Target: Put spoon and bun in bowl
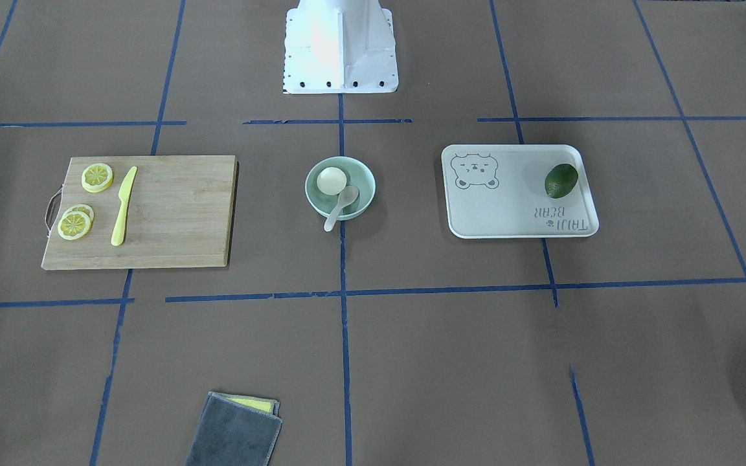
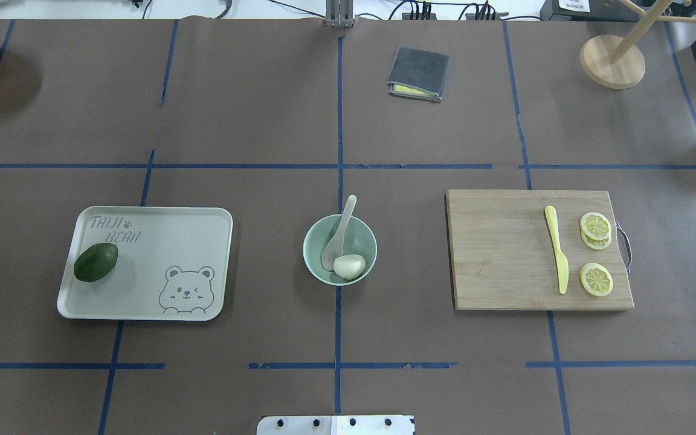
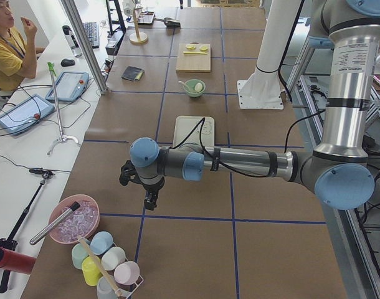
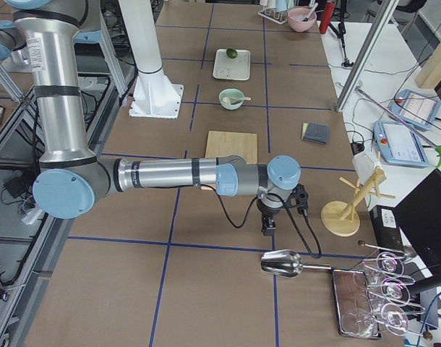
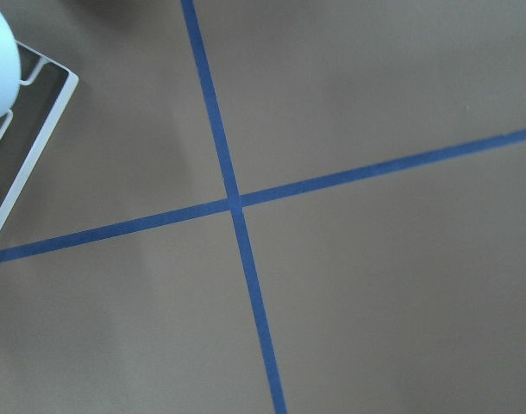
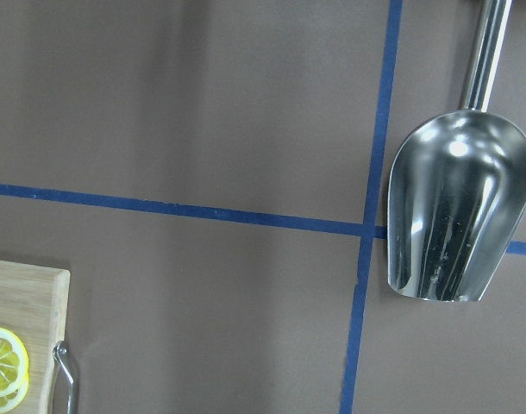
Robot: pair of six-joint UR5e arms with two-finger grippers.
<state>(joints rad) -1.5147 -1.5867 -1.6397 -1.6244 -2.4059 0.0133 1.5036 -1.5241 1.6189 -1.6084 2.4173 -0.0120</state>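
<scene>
The mint-green bowl (image 1: 366,188) (image 2: 312,257) stands at the table's middle. The white bun (image 1: 332,180) (image 2: 348,266) lies inside it. The beige spoon (image 1: 340,207) (image 2: 341,229) rests with its scoop in the bowl and its handle sticking out over the rim. My left gripper (image 3: 151,200) shows only in the exterior left view, far from the bowl near the table's left end; I cannot tell if it is open. My right gripper (image 4: 267,225) shows only in the exterior right view, near the table's right end beyond the board; I cannot tell its state.
A white tray (image 2: 142,302) holds an avocado (image 2: 95,262). A wooden cutting board (image 2: 499,254) carries lemon slices (image 2: 596,279) and a yellow knife (image 2: 556,254). A folded grey cloth (image 2: 418,74), a metal scoop (image 6: 457,207), a wooden stand (image 2: 612,60) and a pink bowl (image 3: 75,219) lie around.
</scene>
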